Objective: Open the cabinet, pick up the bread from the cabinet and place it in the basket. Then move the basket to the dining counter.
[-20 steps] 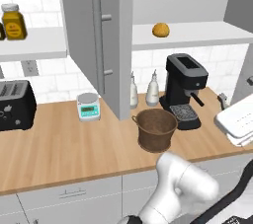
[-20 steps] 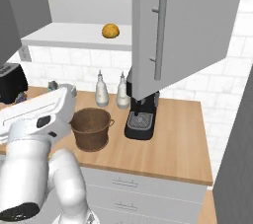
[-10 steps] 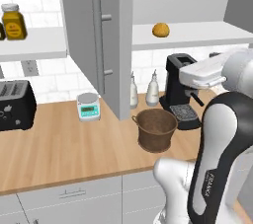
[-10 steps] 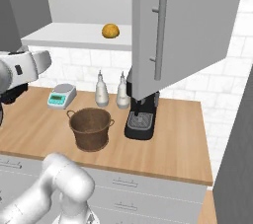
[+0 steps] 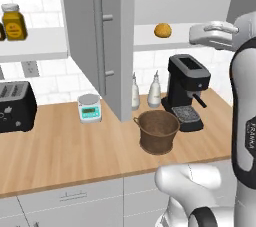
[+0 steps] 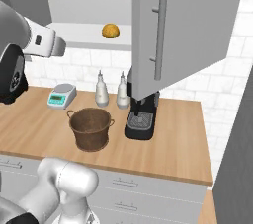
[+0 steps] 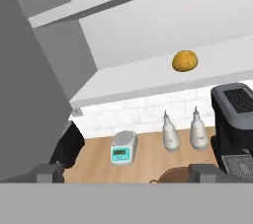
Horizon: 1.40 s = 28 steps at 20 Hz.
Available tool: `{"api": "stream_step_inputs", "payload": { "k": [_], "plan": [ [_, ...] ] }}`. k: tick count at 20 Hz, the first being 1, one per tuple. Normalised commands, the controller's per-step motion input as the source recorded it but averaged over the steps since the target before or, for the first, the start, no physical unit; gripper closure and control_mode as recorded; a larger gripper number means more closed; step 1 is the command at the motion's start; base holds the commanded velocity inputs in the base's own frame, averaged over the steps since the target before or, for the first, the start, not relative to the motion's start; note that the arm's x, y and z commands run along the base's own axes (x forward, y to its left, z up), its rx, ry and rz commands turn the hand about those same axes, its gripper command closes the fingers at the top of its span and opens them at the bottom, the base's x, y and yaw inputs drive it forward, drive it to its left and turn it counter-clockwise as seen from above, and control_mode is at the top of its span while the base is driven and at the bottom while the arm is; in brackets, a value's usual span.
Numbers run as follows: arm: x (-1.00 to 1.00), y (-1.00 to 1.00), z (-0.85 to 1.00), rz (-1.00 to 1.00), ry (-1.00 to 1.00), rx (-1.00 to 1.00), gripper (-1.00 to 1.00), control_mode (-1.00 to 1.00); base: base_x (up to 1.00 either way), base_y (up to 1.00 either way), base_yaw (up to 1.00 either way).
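Cabinet doors both swung open, bar handle on each facing out. Bread sits on the white shelf inside, alone, roughly mid-shelf; also clear in hand view.

End effector: fingers spread wide, nothing between them. Fingertips show at the bottom of the hand view, looking toward the shelf and bread from in front. In the left base view the hand is up at shelf height, right of the bread, apart from it. No contact.

Basket stands upright on the wood counter, near edge side, in front of the two white bottles and just left of the black coffee machine. Basket looks empty from the right base view.

Other items on the counter: small digital scale left of the basket, black toaster far left. Amber jar with white lid on the left shelf section. White drawers below the counter.
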Motion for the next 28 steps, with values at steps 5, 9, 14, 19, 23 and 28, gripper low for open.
{"api": "stream_step_inputs", "payload": {
  "k": [5, 9, 14, 19, 23, 28],
  "plan": [
    [0.88, 0.01, -0.60, -0.30, -0.01, 0.08, -1.00, -1.00, 0.00, 0.00, 0.00],
    [0.79, 0.00, -0.51, -0.24, -0.08, 0.01, -1.00, -1.00, 0.00, 0.00, 0.00],
    [0.71, -0.01, 0.23, -0.05, 0.07, 0.00, -1.00, -1.00, 0.00, 0.00, 0.00],
    [0.46, -0.22, 0.20, 0.00, 0.13, 0.00, -1.00, -1.00, 0.00, 0.00, 0.00],
    [0.36, -0.29, 0.02, 0.00, 0.06, 0.00, -1.00, -1.00, 0.00, 0.00, 0.00],
    [0.41, -0.29, 0.00, 0.00, 0.00, 0.00, -1.00, -1.00, 0.00, 0.00, 0.00]
  ]
}}
